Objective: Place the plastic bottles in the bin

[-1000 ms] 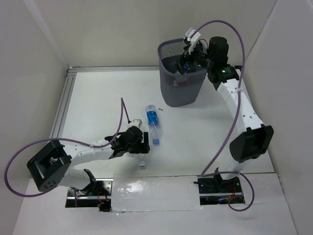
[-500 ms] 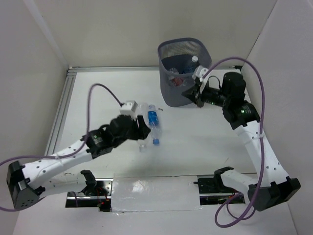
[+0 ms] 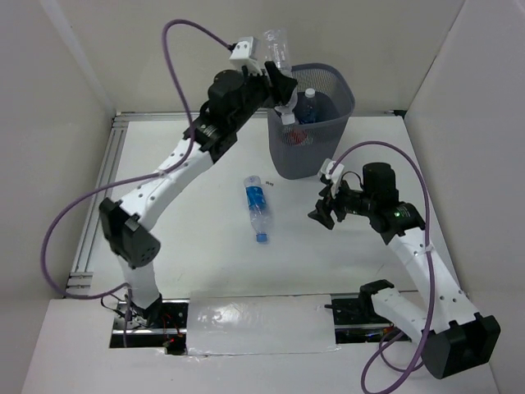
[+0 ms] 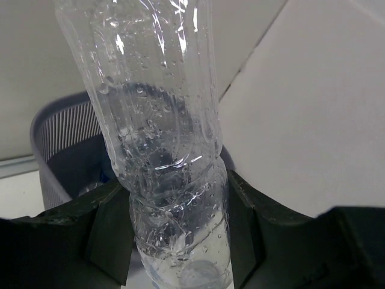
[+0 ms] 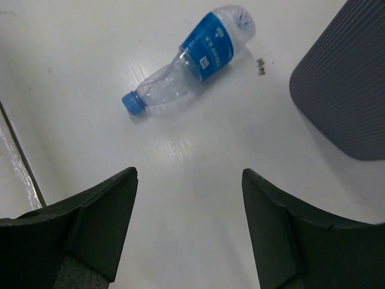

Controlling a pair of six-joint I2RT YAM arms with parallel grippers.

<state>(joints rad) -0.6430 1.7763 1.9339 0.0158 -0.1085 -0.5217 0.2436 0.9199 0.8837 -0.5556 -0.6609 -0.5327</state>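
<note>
Gripping unlabelled bottle (image 4: 162, 120) base-up by the bin (image 3: 305, 158) (left gripper (image 3: 280, 80)), right gripper (image 5: 187, 180) jaws apart, blue-label bottle (image 5: 201, 57) lying cap nearward.

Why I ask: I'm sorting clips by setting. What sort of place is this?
Probably a robot test booth: white walls enclose a table with a left arm, right arm and mesh bin.

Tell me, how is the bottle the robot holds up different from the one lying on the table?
The lifted bottle has no label; the lying bottle wears a blue label and a blue cap. The lifted bottle is pinched in the left gripper up by the bin; the lying bottle rests on its side on the table, untouched. Both are small, clear plastic.
</note>
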